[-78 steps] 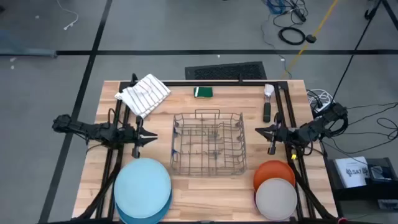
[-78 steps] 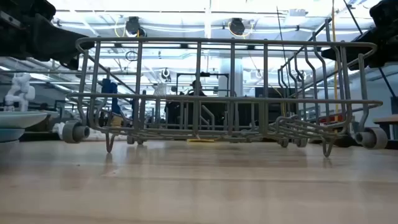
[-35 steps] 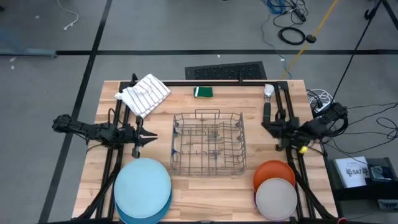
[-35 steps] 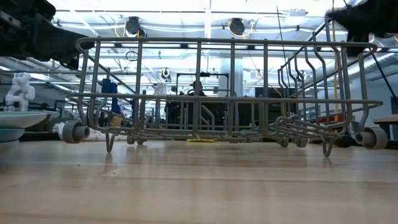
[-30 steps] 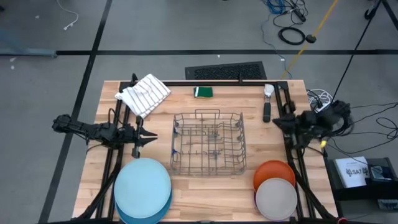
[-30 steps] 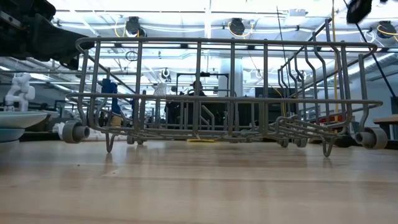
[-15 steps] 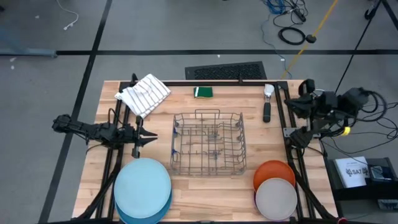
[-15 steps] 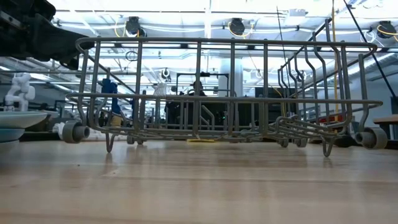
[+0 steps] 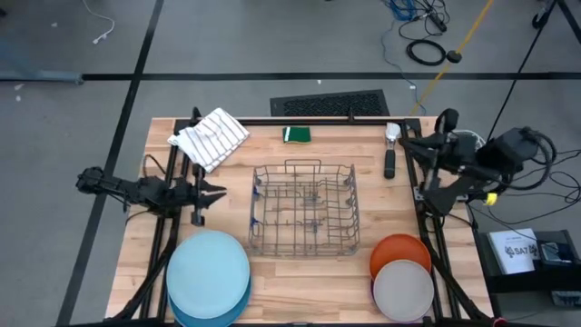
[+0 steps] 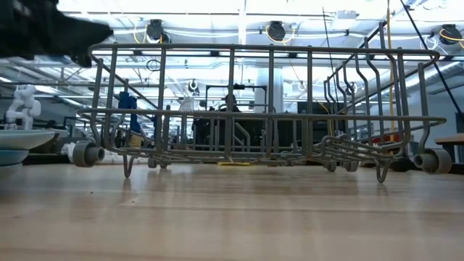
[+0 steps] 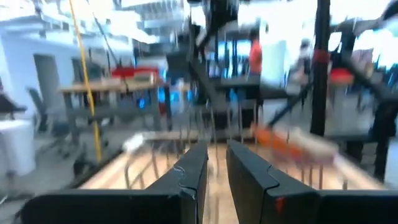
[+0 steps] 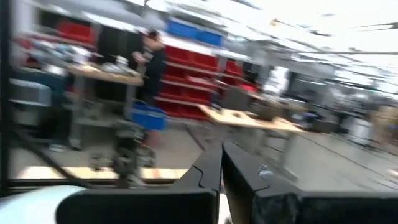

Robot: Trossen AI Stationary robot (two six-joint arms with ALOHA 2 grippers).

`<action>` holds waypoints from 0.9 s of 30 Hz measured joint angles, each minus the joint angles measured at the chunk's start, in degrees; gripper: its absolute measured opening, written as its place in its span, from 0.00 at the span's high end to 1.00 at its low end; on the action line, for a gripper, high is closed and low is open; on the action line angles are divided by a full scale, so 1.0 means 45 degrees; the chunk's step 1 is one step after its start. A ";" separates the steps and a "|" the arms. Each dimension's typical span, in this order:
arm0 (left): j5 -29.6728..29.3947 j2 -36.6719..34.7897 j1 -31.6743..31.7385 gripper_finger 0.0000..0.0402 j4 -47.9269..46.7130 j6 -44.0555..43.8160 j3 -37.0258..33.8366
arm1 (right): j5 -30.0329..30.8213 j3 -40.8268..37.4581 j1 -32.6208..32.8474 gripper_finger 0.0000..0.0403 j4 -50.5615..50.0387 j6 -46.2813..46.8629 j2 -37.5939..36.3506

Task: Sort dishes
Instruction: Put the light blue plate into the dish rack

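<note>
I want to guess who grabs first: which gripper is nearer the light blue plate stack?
Left. The left gripper hovers just beyond the light blue plate stack. The right gripper sits far off, at the table's opposite back corner.

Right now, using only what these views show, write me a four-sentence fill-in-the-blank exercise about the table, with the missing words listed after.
1. The grey wire dish rack holds ____ plates.
2. The round light blue plastic plate lies nearest the ____ gripper.
3. The small round off-white plastic plate partly covers a round plate coloured ____.
4. The white striped cloth lies at the table's far ____ corner.

Missing words: no; left; orange; left
</note>
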 joint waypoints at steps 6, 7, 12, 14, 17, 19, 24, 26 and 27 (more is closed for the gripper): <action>-0.0424 -0.0003 0.0000 0.84 0.4106 -0.2263 0.0000 | 0.0483 0.1415 0.0000 0.98 0.0045 -0.0151 0.1596; -0.0494 -0.0005 0.0000 0.84 0.4655 -0.2554 0.0024 | 0.0478 0.1579 0.0000 0.98 0.0041 -0.0147 0.1860; 0.0958 0.0024 0.0000 0.84 0.4361 -0.1901 0.0826 | 0.0433 0.2284 -0.0144 0.96 0.0024 -0.0585 0.3377; 0.1516 0.0033 0.0000 0.84 0.4063 -0.1920 0.1082 | 0.0384 0.2572 -0.0313 0.94 -0.0013 -0.0592 0.4089; 0.1601 0.0034 0.0000 0.84 0.4096 -0.1926 0.1565 | 0.0416 0.3196 -0.0809 0.91 0.0377 -0.0541 0.5118; 0.1609 0.0038 0.0000 0.84 0.4096 -0.1843 0.1922 | 0.0424 0.3653 -0.1065 0.91 0.0418 -0.0299 0.5744; 0.1748 0.0049 0.0000 0.83 0.3499 -0.1511 0.2748 | 0.0167 0.4474 -0.1606 0.90 0.0358 -0.0090 0.7209; 0.1750 0.0049 0.0000 0.81 0.2772 -0.1518 0.3077 | -0.0734 0.4785 -0.1886 0.90 0.0357 0.0348 0.7702; 0.1747 0.0057 0.0000 0.79 0.2448 -0.1537 0.3260 | -0.1372 0.4987 -0.2067 0.90 0.0331 0.0622 0.7973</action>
